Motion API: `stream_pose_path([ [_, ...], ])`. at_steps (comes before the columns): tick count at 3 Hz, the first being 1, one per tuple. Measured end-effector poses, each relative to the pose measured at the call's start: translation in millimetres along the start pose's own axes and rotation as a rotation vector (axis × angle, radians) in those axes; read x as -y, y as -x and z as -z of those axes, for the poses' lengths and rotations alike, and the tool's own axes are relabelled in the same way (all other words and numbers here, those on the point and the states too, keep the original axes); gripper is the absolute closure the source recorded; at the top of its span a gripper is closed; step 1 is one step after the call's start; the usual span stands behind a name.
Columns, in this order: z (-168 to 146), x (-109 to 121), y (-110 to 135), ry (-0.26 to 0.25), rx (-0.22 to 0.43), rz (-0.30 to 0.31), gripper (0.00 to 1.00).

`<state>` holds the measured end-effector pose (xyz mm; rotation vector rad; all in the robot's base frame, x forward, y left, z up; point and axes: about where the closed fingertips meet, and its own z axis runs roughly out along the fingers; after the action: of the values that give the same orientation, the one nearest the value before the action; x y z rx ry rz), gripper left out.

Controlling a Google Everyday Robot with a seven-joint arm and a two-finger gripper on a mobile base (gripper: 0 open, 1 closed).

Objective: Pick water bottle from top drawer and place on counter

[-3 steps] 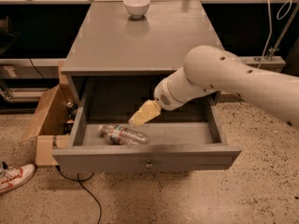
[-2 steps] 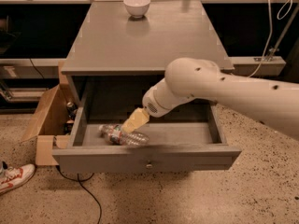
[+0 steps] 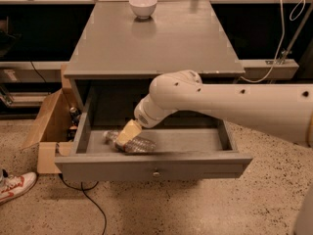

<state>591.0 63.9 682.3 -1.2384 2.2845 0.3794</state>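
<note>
The top drawer (image 3: 195,166) of the grey cabinet is pulled open, with a small round knob on its front panel. The water bottle (image 3: 141,144), clear and ribbed, lies on its side in the drawer's front left part. My gripper (image 3: 126,135), tan-coloured at the end of the white arm, reaches down into the drawer and sits right on the bottle's left half, hiding part of it. The bottle rests on the drawer floor. The counter (image 3: 161,38) is the flat grey top above.
A white bowl (image 3: 143,6) stands at the back of the counter. An open cardboard box (image 3: 46,126) sits on the floor left of the cabinet. A shoe (image 3: 14,186) and a black cable (image 3: 88,199) lie on the floor at the front left.
My arm has swung left and down inside the drawer, bringing the gripper from the drawer's middle onto the bottle. The bottle has not visibly moved.
</note>
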Motion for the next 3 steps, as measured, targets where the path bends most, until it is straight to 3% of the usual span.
stream_pose_path([
  [2, -53.1, 1.7, -12.8, 0.014, -0.055, -0.008, 0.00],
  [3, -72.7, 1.3, -21.6, 0.019, -0.070, -0.019, 0.27],
])
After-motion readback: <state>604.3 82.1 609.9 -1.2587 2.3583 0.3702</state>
